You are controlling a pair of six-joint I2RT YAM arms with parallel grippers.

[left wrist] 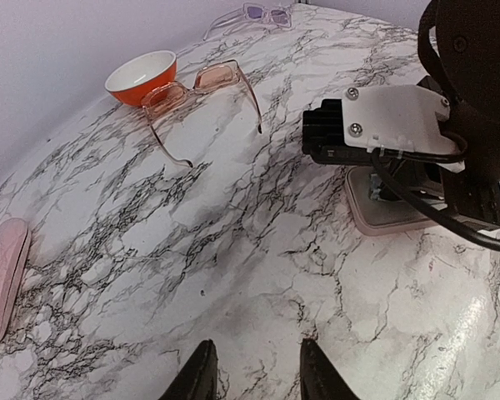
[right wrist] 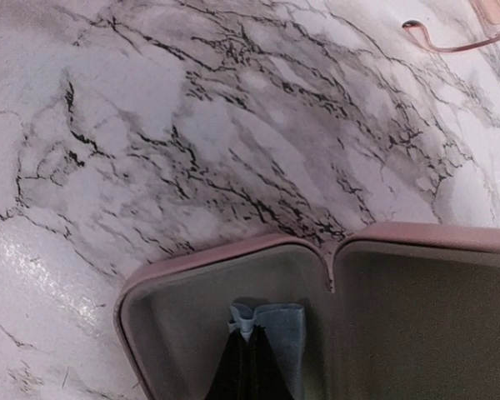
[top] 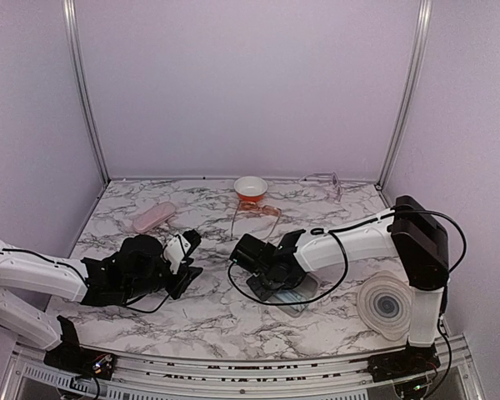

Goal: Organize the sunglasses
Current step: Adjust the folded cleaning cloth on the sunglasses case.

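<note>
The orange-brown tinted sunglasses (top: 254, 213) (left wrist: 202, 87) lie unfolded on the marble table beside an orange bowl (top: 250, 187). The pale sunglasses (top: 324, 178) (left wrist: 263, 13) rest at the back wall. My right gripper (top: 271, 283) (right wrist: 251, 330) reaches down into an open pink case (top: 298, 293) (right wrist: 375, 300), shut on a light blue cloth (right wrist: 275, 321) that lies inside it. My left gripper (top: 192, 260) (left wrist: 258, 343) hovers low over bare table left of the case, open with nothing between its fingers. One temple tip of the tinted sunglasses (right wrist: 447, 42) shows in the right wrist view.
A closed pink case (top: 152, 217) (left wrist: 2, 275) lies at the back left. A round pale ribbed dish (top: 386, 307) sits beside the right arm's base. Purple walls and metal posts enclose the table.
</note>
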